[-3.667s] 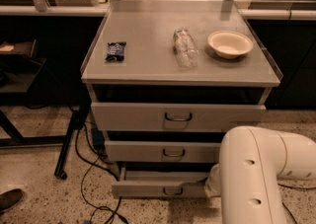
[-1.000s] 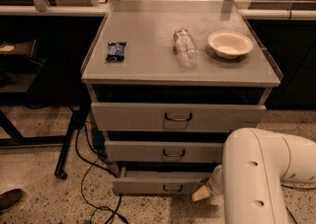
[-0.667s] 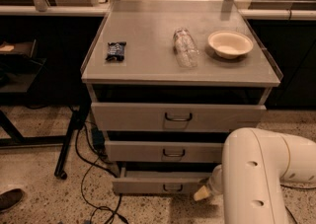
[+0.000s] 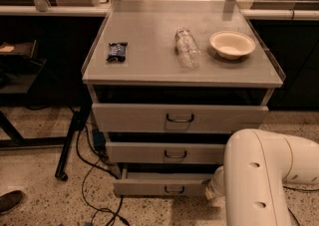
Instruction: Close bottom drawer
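Observation:
The bottom drawer [image 4: 159,186] is a grey metal drawer with a slim front and a small dark wire handle [image 4: 174,189]. It stands pulled out a little beyond the middle drawer [image 4: 164,153] above it. My white arm [image 4: 259,180] comes in from the lower right and hides the drawer's right end. The gripper [image 4: 213,190] sits at that right end, against the drawer front, mostly hidden behind the arm.
The top drawer [image 4: 179,118] is the tallest. On the cabinet top [image 4: 149,60] lie a dark snack packet [image 4: 117,51], a clear plastic bottle [image 4: 187,47] and a beige bowl [image 4: 232,44]. Cables [image 4: 92,170] trail on the speckled floor at left. A shoe [image 4: 10,201] shows at lower left.
The arm has barely moved near the drawer's right end. The bottom drawer stands about as far out as before.

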Robot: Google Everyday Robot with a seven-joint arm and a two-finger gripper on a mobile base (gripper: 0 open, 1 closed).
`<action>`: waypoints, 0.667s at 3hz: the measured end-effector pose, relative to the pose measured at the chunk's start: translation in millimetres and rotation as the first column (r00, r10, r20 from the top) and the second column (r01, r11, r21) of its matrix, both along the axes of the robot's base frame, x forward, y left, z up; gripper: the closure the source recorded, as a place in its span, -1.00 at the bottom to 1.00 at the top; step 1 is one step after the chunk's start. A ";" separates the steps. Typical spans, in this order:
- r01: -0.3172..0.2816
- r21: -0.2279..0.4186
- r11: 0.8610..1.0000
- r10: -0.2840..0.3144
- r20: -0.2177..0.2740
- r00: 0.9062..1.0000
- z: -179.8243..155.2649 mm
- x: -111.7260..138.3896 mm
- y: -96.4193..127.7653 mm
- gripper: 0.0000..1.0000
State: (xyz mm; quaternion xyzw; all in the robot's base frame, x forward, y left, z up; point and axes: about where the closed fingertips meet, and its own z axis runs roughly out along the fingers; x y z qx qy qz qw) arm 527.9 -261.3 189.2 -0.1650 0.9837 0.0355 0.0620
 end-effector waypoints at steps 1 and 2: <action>0.000 0.000 1.000 0.000 0.000 1.000 0.0 0.0 0.0 0.68; -0.009 0.024 1.000 0.009 0.002 1.000 -1.0 -1.4 2.5 1.00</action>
